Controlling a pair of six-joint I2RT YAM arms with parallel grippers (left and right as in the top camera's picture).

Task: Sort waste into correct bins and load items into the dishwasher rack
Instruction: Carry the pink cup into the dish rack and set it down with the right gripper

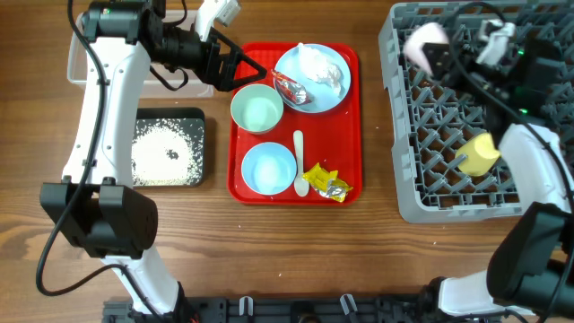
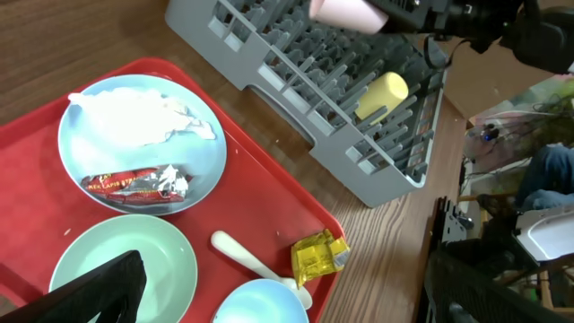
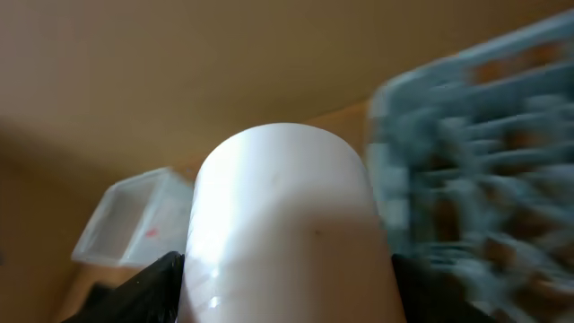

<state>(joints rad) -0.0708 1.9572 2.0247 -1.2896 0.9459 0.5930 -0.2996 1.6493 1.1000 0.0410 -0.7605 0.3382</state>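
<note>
worktop of brown wood carries everything i see. the grey dishwasher rack sits at its right end, with the yellow cup lying among the prongs near the middle of the front part. the red tray is in the middle. left of it stands the black tray, and behind that the clear tub, half hidden by my left arm.

on the red tray, the blue plate at the back holds the white tissue and the red wrapper. the mint bowl is beside it and the blue bowl in front.

my left claw hangs spread wide and empty over the red tray's back left edge. my right claw grips the pink cup above the rack's back left corner.

the white spoon lies just right of the blue bowl, the yellow wrapper near its bowl end. the rice grains are scattered in the black tray.
</note>
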